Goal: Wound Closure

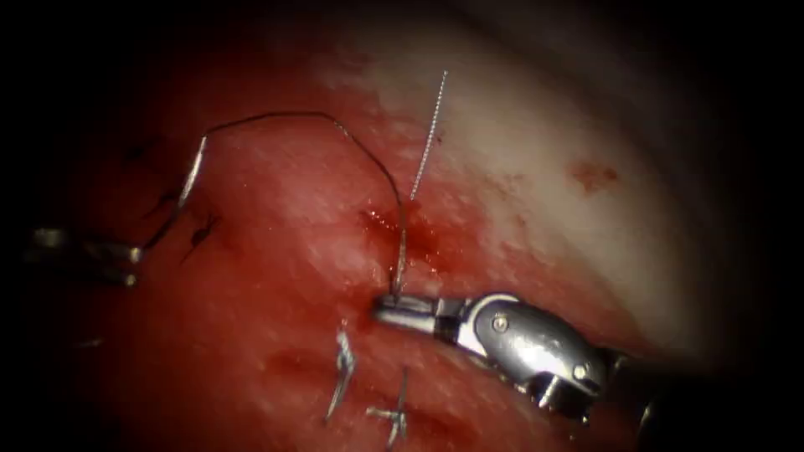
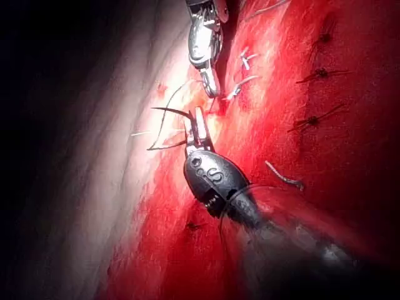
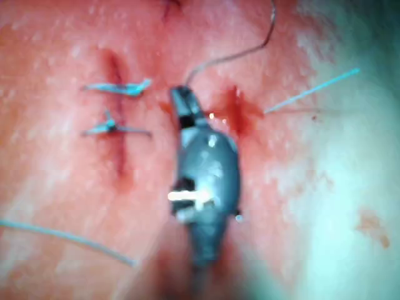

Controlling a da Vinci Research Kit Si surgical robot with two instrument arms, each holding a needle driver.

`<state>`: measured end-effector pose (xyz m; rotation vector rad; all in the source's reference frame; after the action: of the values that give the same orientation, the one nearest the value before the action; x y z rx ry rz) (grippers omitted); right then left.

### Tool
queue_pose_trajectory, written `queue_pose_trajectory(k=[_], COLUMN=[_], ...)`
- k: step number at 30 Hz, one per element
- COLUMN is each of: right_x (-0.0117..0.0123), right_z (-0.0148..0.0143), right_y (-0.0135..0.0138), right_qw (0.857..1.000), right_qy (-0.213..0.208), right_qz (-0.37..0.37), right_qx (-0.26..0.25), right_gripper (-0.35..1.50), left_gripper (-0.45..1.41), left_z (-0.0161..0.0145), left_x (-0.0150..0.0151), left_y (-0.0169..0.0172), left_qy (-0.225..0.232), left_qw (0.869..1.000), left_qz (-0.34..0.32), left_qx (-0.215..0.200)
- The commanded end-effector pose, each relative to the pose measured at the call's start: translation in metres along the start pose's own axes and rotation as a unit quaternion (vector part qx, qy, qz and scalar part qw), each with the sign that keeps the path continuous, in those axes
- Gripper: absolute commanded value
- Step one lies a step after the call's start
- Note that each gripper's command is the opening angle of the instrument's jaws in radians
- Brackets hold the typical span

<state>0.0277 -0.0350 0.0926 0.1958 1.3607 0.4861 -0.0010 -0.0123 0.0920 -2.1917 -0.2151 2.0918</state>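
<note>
The left arm's tool [image 1: 134, 251] reaches in low over the tissue [image 1: 276, 276], well to the left of the cut [image 1: 410, 238]. Its jaws are pressed together on the needle [image 1: 194, 172]. In the left wrist view the same tool [image 2: 199, 128] grips the needle [image 2: 169, 112] crosswise, apparently near the end away from the thread. From these jaws the needle curves up and away, clear of the tissue.

The dark thread [image 1: 318, 115] leaves the needle's far end. It arcs rightward above the tissue, then drops to the right arm's tool [image 1: 394, 311]. That tool's jaws are closed, pinching the thread at their tips, just below the red fluid [image 1: 381, 219] pooled at the cut. The right wrist view shows the thread [image 3: 250, 51] rising from the closed tips [image 3: 182, 99].

A pale cut end of thread [image 1: 429, 134] stands up from the tissue above these jaws. Two tied stitches [image 1: 342, 372] lie just below them.
</note>
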Motion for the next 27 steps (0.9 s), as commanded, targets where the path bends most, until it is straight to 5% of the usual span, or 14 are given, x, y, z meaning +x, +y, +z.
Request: queue_pose_trajectory(k=[1, 12, 16, 27], right_x=[-0.0007, -0.0003, -0.0003, -0.0011], right_z=[0.0008, 0.0013, 0.0011, -0.0019], right_y=[-0.0004, -0.0007, 0.0003, 0.0051], right_qw=[1.0, 1.0, 1.0, 0.999], right_qy=[-0.001, -0.002, 0.0, -0.003], right_qz=[0.0, 0.0, 0.002, 0.04], right_qx=[0.006, 0.023, 0.012, -0.008], right_gripper=[-0.35, -0.35, 1.13, 1.2], left_gripper=[-0.45, -0.45, -0.45, -0.45], left_z=[0.0005, 0.0005, 0.0002, -0.0043], left_x=[-0.0006, -0.0005, -0.0004, 0.0013], left_y=[-0.0002, -0.0004, -0.0004, 0.0003], left_qy=[0.001, 0.0, 0.001, 0.0], left_qw=[1.0, 1.0, 1.0, 1.0], left_qz=[0.0, -0.001, -0.001, -0.005], left_qx=[0.0, 0.0, -0.001, 0.001])
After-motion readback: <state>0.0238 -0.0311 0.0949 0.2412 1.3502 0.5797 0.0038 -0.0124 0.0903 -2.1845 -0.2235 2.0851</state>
